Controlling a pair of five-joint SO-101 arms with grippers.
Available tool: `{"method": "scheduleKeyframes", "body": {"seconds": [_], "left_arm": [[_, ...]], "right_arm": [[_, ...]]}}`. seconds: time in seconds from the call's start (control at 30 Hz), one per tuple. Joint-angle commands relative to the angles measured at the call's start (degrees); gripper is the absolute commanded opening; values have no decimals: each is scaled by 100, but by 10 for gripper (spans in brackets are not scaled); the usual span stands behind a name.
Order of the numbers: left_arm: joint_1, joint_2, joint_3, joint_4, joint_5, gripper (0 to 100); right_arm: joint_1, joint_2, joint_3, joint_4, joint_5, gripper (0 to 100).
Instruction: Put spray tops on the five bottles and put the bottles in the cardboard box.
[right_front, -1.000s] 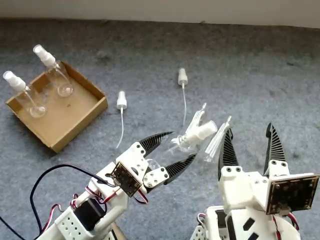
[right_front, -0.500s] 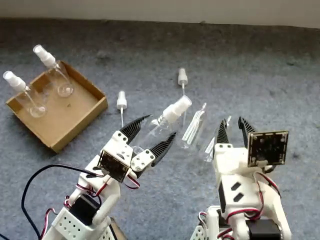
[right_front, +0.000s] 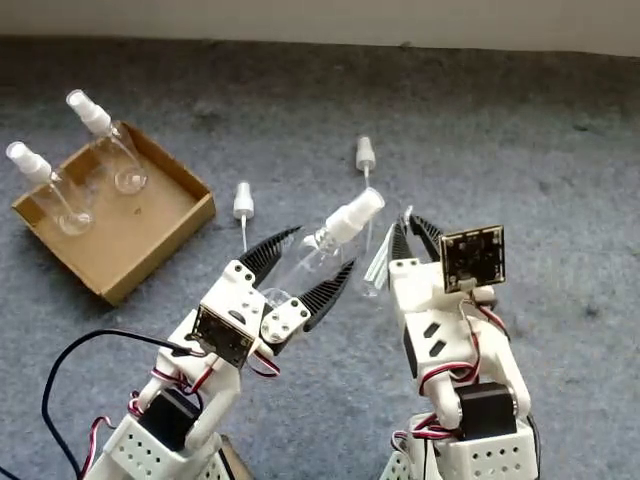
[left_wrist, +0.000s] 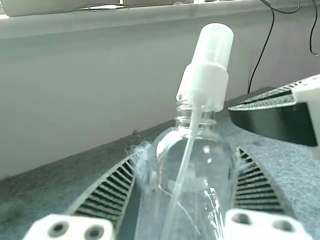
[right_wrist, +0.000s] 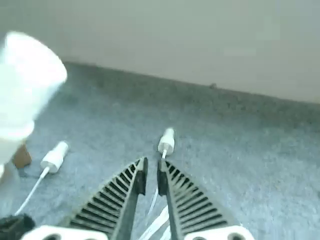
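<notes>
High view: the left arm rises from the lower left corner and leans toward the middle of the grey bench (right_front: 520, 150). The left gripper (right_front: 318, 255) has its jaws pinching the body of one held bottle (right_front: 310, 262). This bottle is clear, tilted up and away from the arm, with its spray top (right_front: 358, 212) fitted. The right arm stands just beside it. The right gripper (right_front: 410, 225) points away from its base, jaws pressed almost together with only a thin gap and nothing visible between them. One uncapped bottle (right_front: 380, 262) lies on the bench between the two grippers. Two loose spray tops lie farther out, each with its thin tube trailing: the nearer top (right_front: 243, 203) and the farther top (right_front: 365, 153). The cardboard box (right_front: 165, 235) sits well apart at the left, holding two capped bottles that lean against its walls, the outer one (right_front: 45, 185) and the inner one (right_front: 108, 140).

Left wrist view: the held bottle (left_wrist: 185, 170) sits upright between the ribbed black jaws, its dip tube visible through the clear body. One black finger of the right gripper (left_wrist: 280, 117) crosses close by, with a pale wall (left_wrist: 90, 85) behind.

Right wrist view: the nearly closed jaws aim at the farther top (right_wrist: 166, 141). The nearer top (right_wrist: 55, 156) lies off to one side, and the held bottle's spray top (right_wrist: 27, 80) looms large and blurred.
</notes>
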Motion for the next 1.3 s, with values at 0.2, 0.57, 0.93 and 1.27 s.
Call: {"method": "scheduleKeyframes", "body": {"seconds": [0.2,0.57,0.93,1.27], "left_arm": [[840,-48,127,-123,-26,147],[945,-40,145,-114,-26,147],[901,-40,145,-114,-35,147],[295,-48,119,-149,-18,147]], "right_arm": [[-75,31,-57,-444,35,14],[-435,31,-558,-444,26,14],[-734,22,-919,-409,35,14],[-558,22,-875,31,35,14]]}}
